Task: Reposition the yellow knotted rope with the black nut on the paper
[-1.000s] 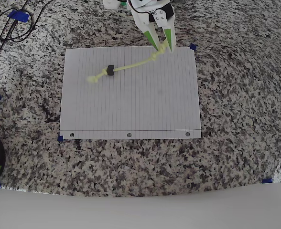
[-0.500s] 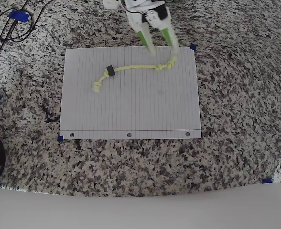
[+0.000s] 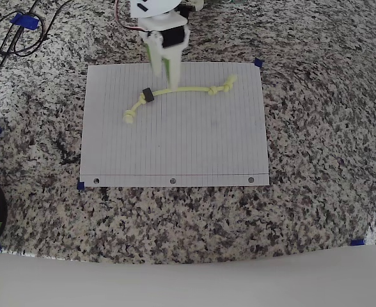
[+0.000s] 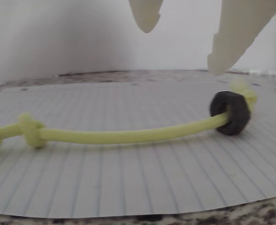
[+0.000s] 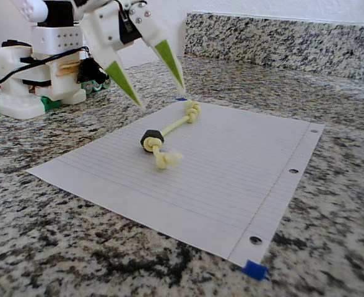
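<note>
Jaws apart and empty above yellow knotted rope [image 3: 175, 91] lying on paper [image 3: 175, 141]

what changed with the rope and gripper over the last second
The gripper let go of the right-hand knotted end of the yellow knotted rope and swung left in the overhead view; it now hovers open above the rope's middle, near the black nut. The freed rope settled flatter, its left knot ending lower on the sheet. The paper stayed put.

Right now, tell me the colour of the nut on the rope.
Black; the nut shows best in the wrist view, threaded on the pale yellow rope.
</note>
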Controlling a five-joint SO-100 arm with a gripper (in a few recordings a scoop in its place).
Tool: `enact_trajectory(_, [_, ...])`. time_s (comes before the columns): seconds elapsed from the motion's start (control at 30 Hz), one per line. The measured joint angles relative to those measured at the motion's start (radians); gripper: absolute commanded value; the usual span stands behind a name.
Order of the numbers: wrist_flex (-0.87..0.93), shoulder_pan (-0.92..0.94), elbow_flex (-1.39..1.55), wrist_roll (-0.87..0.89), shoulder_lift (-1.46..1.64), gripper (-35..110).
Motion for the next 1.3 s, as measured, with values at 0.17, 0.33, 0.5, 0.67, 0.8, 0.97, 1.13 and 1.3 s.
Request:
enact_trajectory(0.17, [-0.012, 0.061, -0.132, -0.003, -0.19, 61])
enact_trajectory(0.33, [-0.02, 0.109, -0.272, 0.005, -0.359, 59])
enact_trajectory(0.5, [-0.018, 0.126, -0.385, 0.054, -0.523, 56])
enact_trajectory(0.67, [-0.014, 0.138, -0.463, 0.19, -0.637, 56])
enact_trajectory(0.8, [-0.014, 0.164, -0.497, 0.31, -0.681, 56])
enact_trajectory(0.97, [-0.014, 0.19, -0.506, 0.502, -0.701, 54])
enact_trajectory(1.13, [-0.025, 0.218, -0.515, 0.661, -0.727, 52])
enact_trajectory(1.3, [-0.08, 0.235, -0.518, 0.729, -0.762, 52])
